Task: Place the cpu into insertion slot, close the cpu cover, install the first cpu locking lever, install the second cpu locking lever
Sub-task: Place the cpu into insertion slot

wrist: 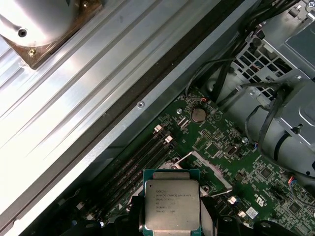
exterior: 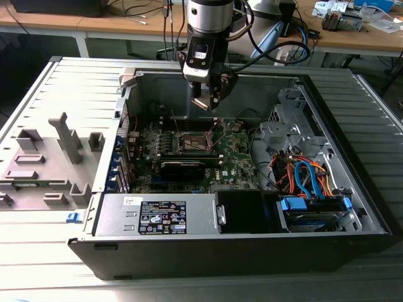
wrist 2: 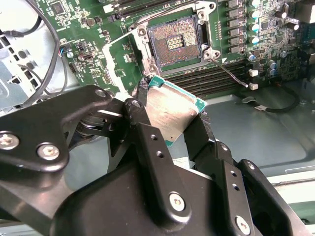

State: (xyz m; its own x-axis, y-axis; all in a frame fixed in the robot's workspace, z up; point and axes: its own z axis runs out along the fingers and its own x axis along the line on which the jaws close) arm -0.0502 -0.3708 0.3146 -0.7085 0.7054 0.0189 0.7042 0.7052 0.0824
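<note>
Inside the tool (wrist 2: 173, 105) grip, lettered cpu (wrist: 172, 204)

I'm looking into a robotics lab, open computer case (exterior: 220, 251) on a ribbed metal counter (exterior: 75, 82), cable-strewn wooden desks (exterior: 44, 25) far behind

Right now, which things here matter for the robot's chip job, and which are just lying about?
For the job: the chip, clamped in the gripper; the open socket; the wire lever beside it.
Just there: memory slots, coin battery, orange and blue cables, power supply box, grey plastic rack.
</note>
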